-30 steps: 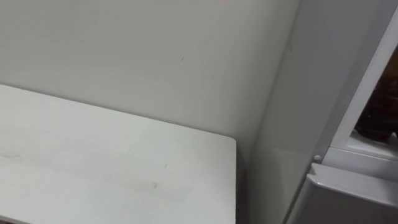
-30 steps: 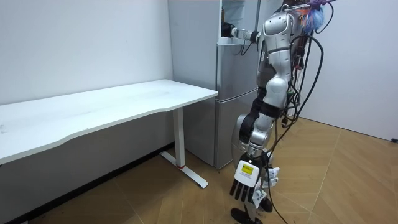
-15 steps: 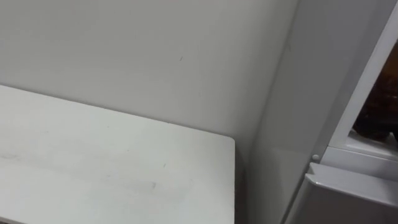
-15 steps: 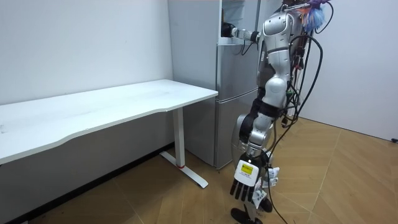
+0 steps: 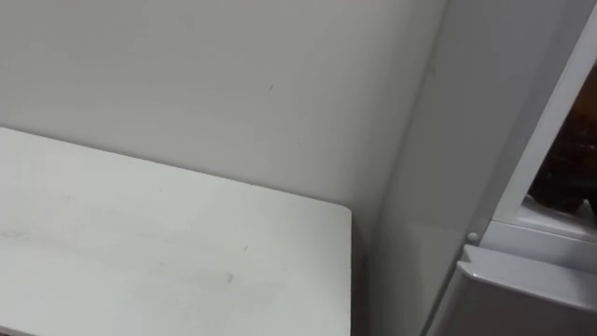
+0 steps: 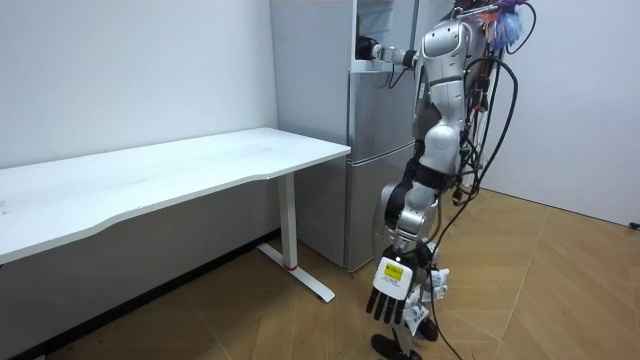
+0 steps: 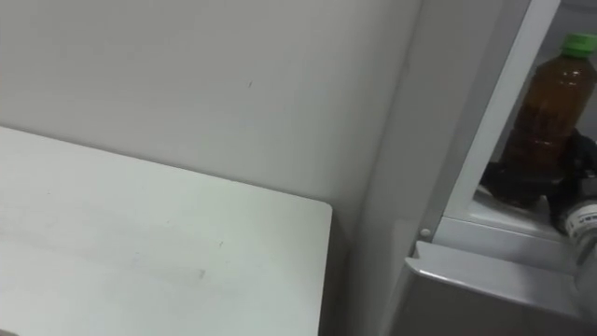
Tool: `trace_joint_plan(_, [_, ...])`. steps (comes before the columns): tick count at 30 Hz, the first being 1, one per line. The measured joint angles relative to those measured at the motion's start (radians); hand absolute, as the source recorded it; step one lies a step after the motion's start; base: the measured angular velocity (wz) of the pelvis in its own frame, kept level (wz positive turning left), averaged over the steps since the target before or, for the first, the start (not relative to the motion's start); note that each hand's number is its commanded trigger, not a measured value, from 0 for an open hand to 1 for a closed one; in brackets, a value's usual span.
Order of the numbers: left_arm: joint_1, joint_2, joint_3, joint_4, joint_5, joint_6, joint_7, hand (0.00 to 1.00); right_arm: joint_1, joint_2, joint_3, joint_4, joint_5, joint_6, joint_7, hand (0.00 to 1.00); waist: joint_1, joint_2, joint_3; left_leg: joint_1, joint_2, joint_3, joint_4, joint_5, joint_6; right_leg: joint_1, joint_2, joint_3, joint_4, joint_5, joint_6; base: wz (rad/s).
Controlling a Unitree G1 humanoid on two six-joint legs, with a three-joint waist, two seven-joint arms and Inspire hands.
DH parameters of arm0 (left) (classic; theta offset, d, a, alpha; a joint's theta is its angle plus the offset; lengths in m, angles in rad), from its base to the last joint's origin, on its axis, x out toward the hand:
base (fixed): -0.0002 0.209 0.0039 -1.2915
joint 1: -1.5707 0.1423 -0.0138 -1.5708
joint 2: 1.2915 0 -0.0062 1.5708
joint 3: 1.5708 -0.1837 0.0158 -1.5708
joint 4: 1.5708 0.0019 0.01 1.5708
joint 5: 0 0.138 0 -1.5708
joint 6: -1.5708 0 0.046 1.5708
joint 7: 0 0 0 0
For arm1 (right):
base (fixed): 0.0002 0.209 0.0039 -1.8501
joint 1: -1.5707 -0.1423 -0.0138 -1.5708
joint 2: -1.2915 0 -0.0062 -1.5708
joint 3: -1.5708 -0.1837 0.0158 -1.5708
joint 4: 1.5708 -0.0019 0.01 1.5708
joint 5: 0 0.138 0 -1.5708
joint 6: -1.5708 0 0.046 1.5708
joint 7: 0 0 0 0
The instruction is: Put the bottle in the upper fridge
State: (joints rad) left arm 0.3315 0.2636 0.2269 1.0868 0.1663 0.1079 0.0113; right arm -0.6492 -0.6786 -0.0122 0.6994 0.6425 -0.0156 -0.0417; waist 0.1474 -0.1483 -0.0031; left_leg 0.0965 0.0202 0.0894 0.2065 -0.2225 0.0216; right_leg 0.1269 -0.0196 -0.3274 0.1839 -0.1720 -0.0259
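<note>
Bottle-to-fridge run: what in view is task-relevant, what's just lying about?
Job: bottle, standing in the upper fridge; right hand gripping its base.
Not involved: white desk; left hand, hanging open by the robot's side.

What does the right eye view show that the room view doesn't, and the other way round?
Right eye view: the bottle, green cap, brown liquid, in the fridge's upper compartment, the right hand's fingers curled round its base. Room view: the robot standing before the fridge, its left hand hanging open above the wooden floor, and the table's legs. Both: the white table top, the fridge and the wall.
</note>
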Motion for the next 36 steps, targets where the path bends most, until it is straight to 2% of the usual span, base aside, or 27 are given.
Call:
trace_joint_plan(7, [-0.005, 0.000, 0.000, -0.007, 0.000, -0.006, 0.005, 0.00, 0.000, 0.000, -0.004, -0.027, 0.099, -0.005, -0.002, 0.00, -0.013, 0.003, -0.0022, -0.015, 0.000, 0.014, 0.000, 0.000, 0.000, -0.019, -0.001, 0.000, 0.001, 0.000, 0.000, -0.04])
trace_joint_plan(13, [-0.004, 0.000, 0.000, -0.010, 0.000, -0.006, 0.021, 0.00, 0.003, 0.000, -0.004, -0.047, 0.130, -0.005, -0.008, 0.00, -0.028, 0.017, -0.0114, -0.014, 0.000, 0.016, -0.001, 0.000, 0.000, -0.018, -0.002, -0.001, 0.001, 0.000, 0.000, 0.01])
trace_joint_plan(21, [-0.006, -0.001, -0.004, -0.013, -0.009, -0.006, 0.031, 0.00, 0.031, 0.000, -0.005, -0.114, 0.171, -0.005, -0.044, 0.00, -0.039, 0.031, -0.0032, -0.005, 0.001, 0.015, 0.000, 0.000, 0.000, -0.007, -0.002, 0.002, -0.001, 0.000, 0.000, 0.02])
trace_joint_plan(28, [0.001, -0.002, -0.003, -0.014, -0.018, -0.006, 0.053, 0.00, 0.123, 0.000, -0.027, -0.288, 0.177, -0.005, -0.079, 0.00, -0.071, 0.045, -0.0011, -0.008, -0.001, 0.014, 0.000, 0.000, 0.001, -0.007, -0.003, 0.009, -0.003, 0.000, 0.000, 0.00])
trace_joint_plan(31, [0.000, -0.007, -0.003, -0.016, -0.017, -0.007, 0.053, 0.00, 0.161, 0.000, -0.051, -0.352, 0.172, -0.005, -0.093, 0.00, -0.079, 0.056, -0.0056, -0.007, -0.001, 0.017, -0.001, 0.000, 0.001, -0.009, -0.003, 0.013, -0.003, 0.000, 0.000, -0.03])
trace_joint_plan(33, [0.005, -0.009, -0.003, -0.016, -0.017, -0.008, 0.053, 0.00, 0.167, 0.000, -0.053, -0.370, 0.172, -0.005, -0.105, 0.00, -0.086, 0.066, -0.0113, -0.003, 0.000, 0.020, -0.002, 0.000, 0.001, -0.008, -0.002, 0.019, -0.003, 0.000, 0.000, -0.05])
trace_joint_plan(36, [0.009, -0.009, -0.001, -0.021, -0.017, -0.017, 0.053, 0.00, 0.172, 0.000, -0.054, -0.375, 0.172, -0.005, -0.120, 0.00, -0.088, 0.066, -0.0117, 0.001, 0.001, 0.021, -0.003, 0.000, 0.001, -0.007, 0.000, 0.023, -0.002, 0.000, 0.000, -0.05])
